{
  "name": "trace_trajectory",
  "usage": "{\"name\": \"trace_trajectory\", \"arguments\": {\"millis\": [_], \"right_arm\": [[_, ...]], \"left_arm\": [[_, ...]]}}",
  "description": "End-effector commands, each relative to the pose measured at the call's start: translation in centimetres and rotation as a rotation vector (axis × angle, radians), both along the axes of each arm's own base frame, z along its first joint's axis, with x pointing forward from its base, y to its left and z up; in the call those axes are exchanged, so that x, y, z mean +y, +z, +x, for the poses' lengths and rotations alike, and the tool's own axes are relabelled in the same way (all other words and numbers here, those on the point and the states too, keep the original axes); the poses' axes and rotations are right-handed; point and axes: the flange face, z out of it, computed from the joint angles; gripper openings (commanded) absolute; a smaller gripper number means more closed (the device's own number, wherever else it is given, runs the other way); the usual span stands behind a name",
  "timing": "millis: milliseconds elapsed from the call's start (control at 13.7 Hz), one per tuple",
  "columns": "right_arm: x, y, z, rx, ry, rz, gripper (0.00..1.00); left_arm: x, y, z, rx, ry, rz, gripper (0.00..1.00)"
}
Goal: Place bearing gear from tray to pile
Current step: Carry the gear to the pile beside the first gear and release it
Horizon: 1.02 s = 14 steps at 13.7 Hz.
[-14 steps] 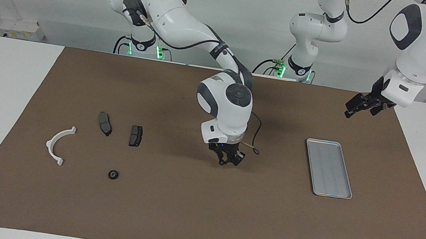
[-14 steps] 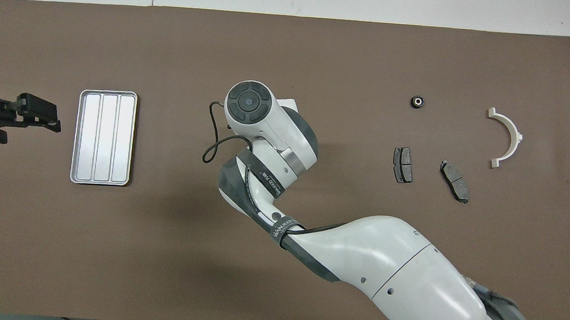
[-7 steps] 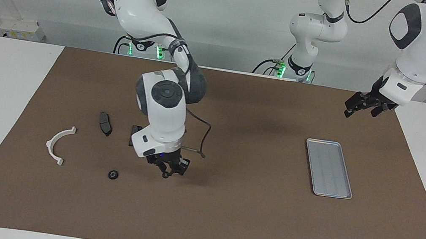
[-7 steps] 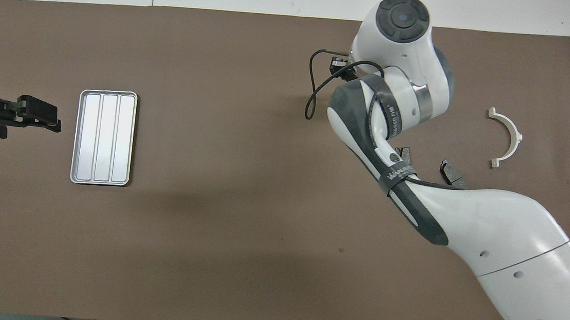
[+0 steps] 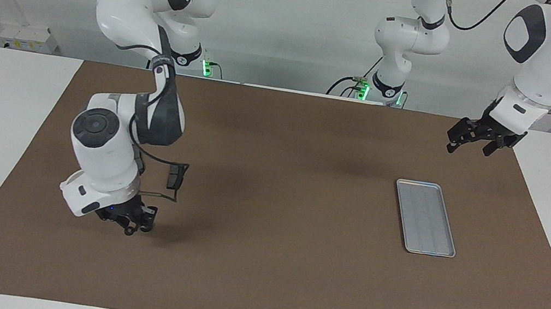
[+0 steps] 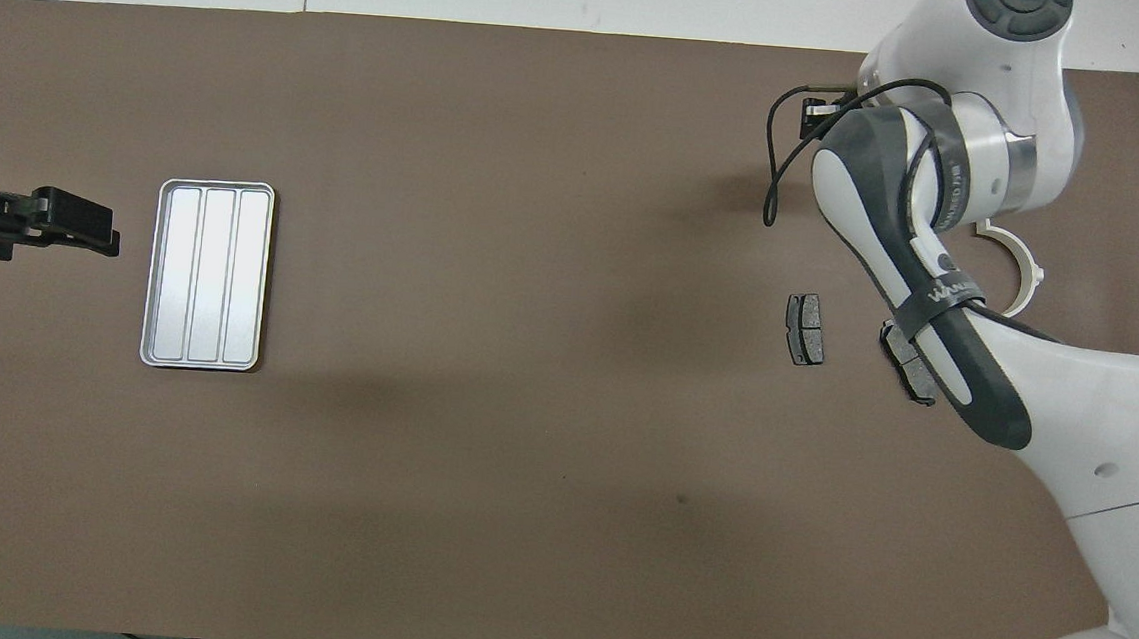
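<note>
My right gripper (image 5: pixel 134 224) low over mat (image 5: pixel 255 284) at right arm's end, at spot where pile lies; can't tell whether fingers apart or together. Bearing gear hidden under my wrist (not visible in either view). One dark pad (image 6: pixel 805 328) clear, second pad (image 6: pixel 912 369) and white bracket (image 6: pixel 1023 281) partly covered by arm. Tray (image 5: pixel 426 217) bare, toward left arm's end. My left gripper (image 5: pixel 477 138) waits in air beside tray, fingers spread.

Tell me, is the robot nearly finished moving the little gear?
Not yet, it seems. The flat silver-grey metal tray holds nothing, so the move looks unfinished. The right gripper is low over the brown mat beside the pile's dark grey brake-pad piece; whether it holds the gear is hidden. Left: open, nearly still. The left gripper waits.
</note>
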Motion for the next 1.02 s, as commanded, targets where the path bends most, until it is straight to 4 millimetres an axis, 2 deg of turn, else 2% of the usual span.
{"name": "trace_trajectory", "arguments": {"millis": [0,73,146,364,509,946], "right_arm": [[-4.5,-2.7,-1.0,0.06,0.011,0.018,0.0],[-5.8,-3.4,-1.0,0.064,0.005,0.02,0.0],[-6.3,-3.9,-1.1,0.071,-0.003,0.023,0.0],[-6.3,-5.5,-1.2,0.09,-0.019,0.028,0.0],[-6.3,-7.0,-1.1,0.099,-0.022,0.033,0.0],[-6.5,-9.9,-1.5,0.101,-0.035,0.044,0.0]], "left_arm": [[-0.1,0.4,-0.3,-0.016,-0.019,-0.006,1.0],[-0.1,0.4,-0.3,-0.017,-0.022,-0.006,1.0],[-0.2,0.4,-0.3,-0.016,-0.027,-0.004,1.0],[-0.7,0.3,-0.2,-0.029,-0.112,-0.006,1.0],[-0.5,0.4,-0.2,-0.03,-0.105,-0.006,1.0],[-0.8,0.6,-0.4,-0.029,-0.11,-0.007,1.0]]}}
